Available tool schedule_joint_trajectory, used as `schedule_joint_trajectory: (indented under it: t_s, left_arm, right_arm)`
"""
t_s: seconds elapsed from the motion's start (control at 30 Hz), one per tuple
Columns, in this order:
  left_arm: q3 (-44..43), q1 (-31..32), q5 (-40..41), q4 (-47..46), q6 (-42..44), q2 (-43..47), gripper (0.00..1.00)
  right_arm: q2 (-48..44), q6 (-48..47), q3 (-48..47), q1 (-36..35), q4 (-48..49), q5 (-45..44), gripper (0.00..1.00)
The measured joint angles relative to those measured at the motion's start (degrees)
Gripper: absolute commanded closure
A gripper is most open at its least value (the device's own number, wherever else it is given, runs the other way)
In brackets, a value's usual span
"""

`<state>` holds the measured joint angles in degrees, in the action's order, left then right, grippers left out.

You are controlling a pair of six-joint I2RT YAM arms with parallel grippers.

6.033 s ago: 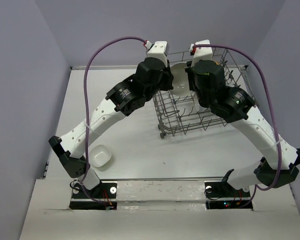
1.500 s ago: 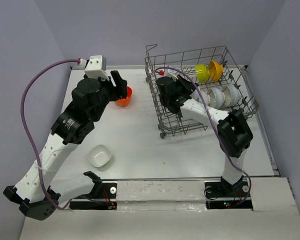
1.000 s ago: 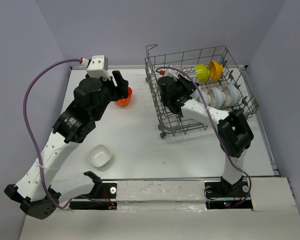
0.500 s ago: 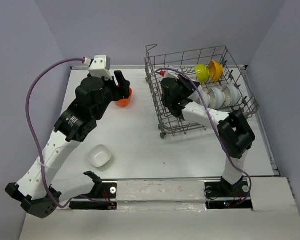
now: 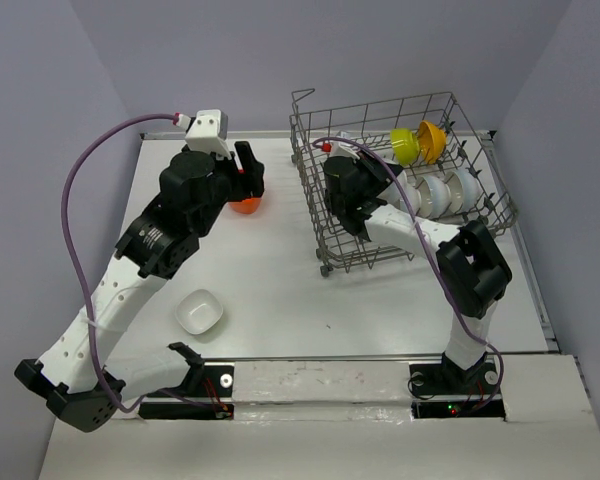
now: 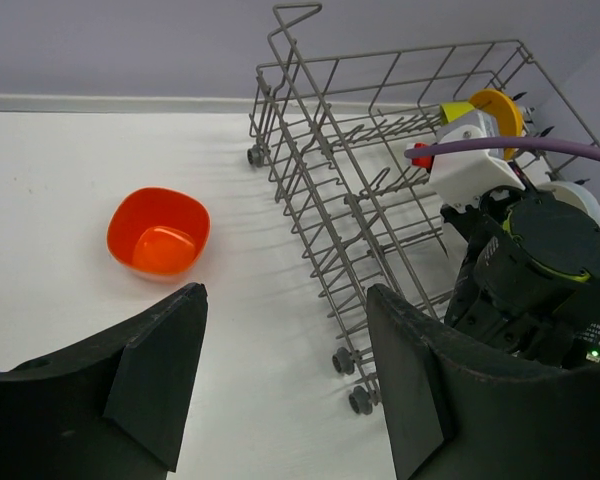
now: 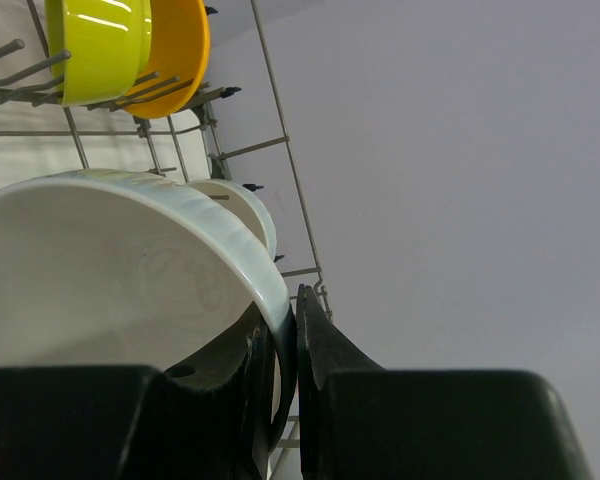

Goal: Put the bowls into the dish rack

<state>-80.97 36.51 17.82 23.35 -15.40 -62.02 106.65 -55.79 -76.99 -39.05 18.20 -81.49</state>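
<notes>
The dish rack stands at the back right. My right gripper reaches inside it, shut on the rim of a white bowl held on edge among the prongs. From above this gripper sits beside two more white bowls. A lime green bowl and an orange-yellow bowl stand at the rack's far side. A red-orange bowl rests upright on the table left of the rack. My left gripper hangs open above the table just near of this bowl, empty.
Another white bowl lies on the table at the near left. The rack's wheeled left wall is close to my left gripper's right finger. Purple cables arc over both arms. Walls close in the table on three sides.
My left arm has moved left over the red-orange bowl, jaws now open. The right arm has come down inside the rack, its gripper now shut on the white bowl.
</notes>
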Motion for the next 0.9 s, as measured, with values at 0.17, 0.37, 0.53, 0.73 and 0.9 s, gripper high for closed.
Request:
schedule_joint_trajectory:
  t_s: [0.17,0.37,0.53,0.73,0.9]
  left_arm:
    - [0.0,0.0,-0.8,0.0,0.0,-2.2,0.26]
    - [0.0,0.0,-1.4,0.0,0.0,-2.8,0.27]
    - [0.0,0.0,-1.6,0.0,0.0,-2.8,0.27]
    - [0.0,0.0,-1.6,0.0,0.0,-2.8,0.27]
    - [0.0,0.0,-1.7,0.0,0.0,-2.8,0.27]
  right_arm:
    - [0.0,-0.5,-0.6,0.2,-0.2,-0.2,0.99]
    - [1.6,-1.9,-3.7,1.4,-0.4,-1.4,0.99]
    - [4.2,-3.4,-5.8,1.5,0.0,-2.2,0.99]
    - [4.6,-4.5,-6.1,1.4,0.5,-2.3,0.99]
    - [4.9,-6.1,-5.9,1.4,2.2,-2.4,0.99]
